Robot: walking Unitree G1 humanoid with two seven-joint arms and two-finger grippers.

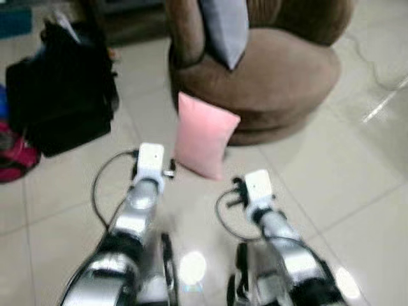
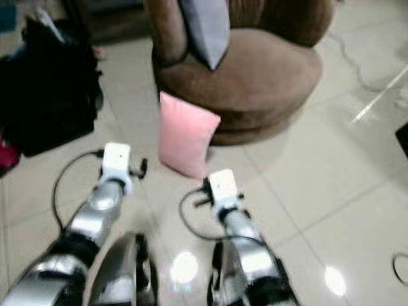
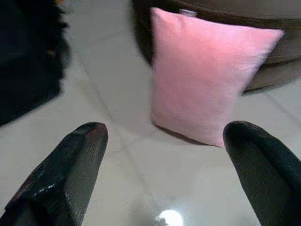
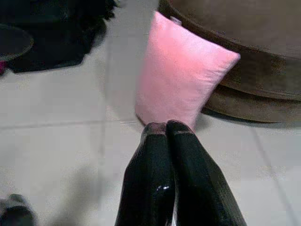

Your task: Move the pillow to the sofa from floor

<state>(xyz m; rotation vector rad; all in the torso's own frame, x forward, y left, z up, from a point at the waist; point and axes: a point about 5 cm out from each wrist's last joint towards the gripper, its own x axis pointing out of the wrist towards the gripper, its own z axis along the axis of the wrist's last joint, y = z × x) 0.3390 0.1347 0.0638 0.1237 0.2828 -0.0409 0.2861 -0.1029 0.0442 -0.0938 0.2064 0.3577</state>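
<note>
Pink pillow (image 3: 207, 75) upright on tiled floor (image 1: 357, 191), leaning against base of brown sofa (image 1: 280, 76). Left gripper (image 3: 164, 155) fingers spread wide, short of pillow, not touching, pillow ahead between them. Right gripper (image 4: 167, 129) fingers pressed together, holding nothing, tips near pillow's lower edge. Grey cushion (image 1: 226, 25) on sofa seat. Black bag (image 1: 60, 89) on floor, left of pillow.
</note>
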